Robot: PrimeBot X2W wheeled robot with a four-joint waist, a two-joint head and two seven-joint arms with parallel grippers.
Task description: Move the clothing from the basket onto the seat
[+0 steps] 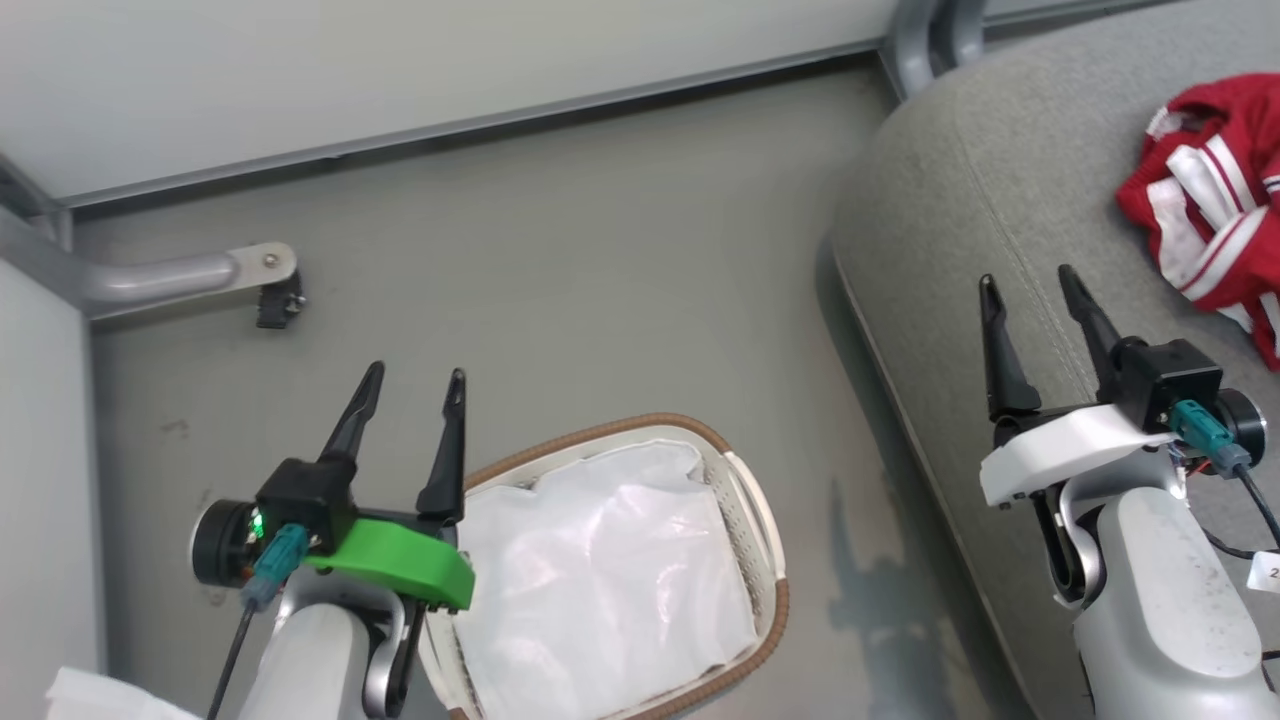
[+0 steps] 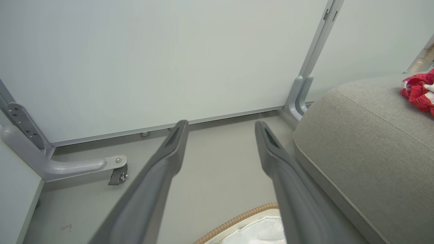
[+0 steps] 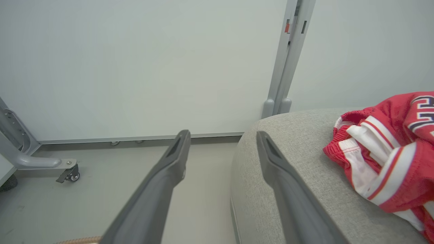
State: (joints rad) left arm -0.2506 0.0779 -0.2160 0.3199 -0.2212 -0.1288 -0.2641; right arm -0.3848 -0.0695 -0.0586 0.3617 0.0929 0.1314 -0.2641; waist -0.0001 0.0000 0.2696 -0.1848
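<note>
The red clothing [image 1: 1215,205] with white stripes lies bunched on the grey seat [image 1: 960,200] at the right; it also shows as clothing [image 3: 390,156] and clothing [image 2: 418,89] in the wrist views. The basket [image 1: 745,480] stands on the floor at bottom centre, holding only a plain white sheet [image 1: 600,580]. My left gripper [image 1: 415,385] hovers open above the basket's left rim. My right gripper [image 1: 1030,285] hangs open over the seat's left side, left of the clothing, with nothing between its fingers.
A pale partition wall [image 1: 400,60] runs along the back, with a grey metal foot and caster [image 1: 265,275] at the left and another post [image 1: 925,35] behind the seat. Grey floor [image 1: 600,260] lies between basket, wall and seat.
</note>
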